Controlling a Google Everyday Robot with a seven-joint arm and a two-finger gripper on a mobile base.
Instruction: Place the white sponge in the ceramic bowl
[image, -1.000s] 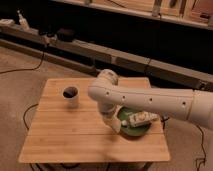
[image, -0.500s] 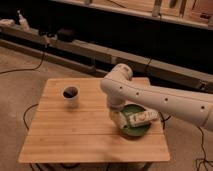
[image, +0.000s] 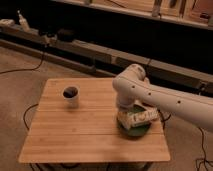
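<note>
The ceramic bowl (image: 131, 131), dark green and shallow, sits at the right side of the wooden table (image: 75, 130). A white tube-like bottle with a tan label (image: 141, 116) lies across it. My white arm (image: 150, 95) reaches in from the right and bends down over the bowl's left half. The gripper (image: 125, 111) is at the arm's lower end, just above the bowl and mostly covered by the arm. The white sponge is hidden.
A small white cup with a dark inside (image: 71, 96) stands at the table's back left. Cables (image: 30, 67) trail over the floor to the left. Low dark shelving (image: 100, 35) runs behind the table.
The arm has swung to the right and its bent joint now stands over the bowl. The bottle in the bowl and the cup have not moved.
</note>
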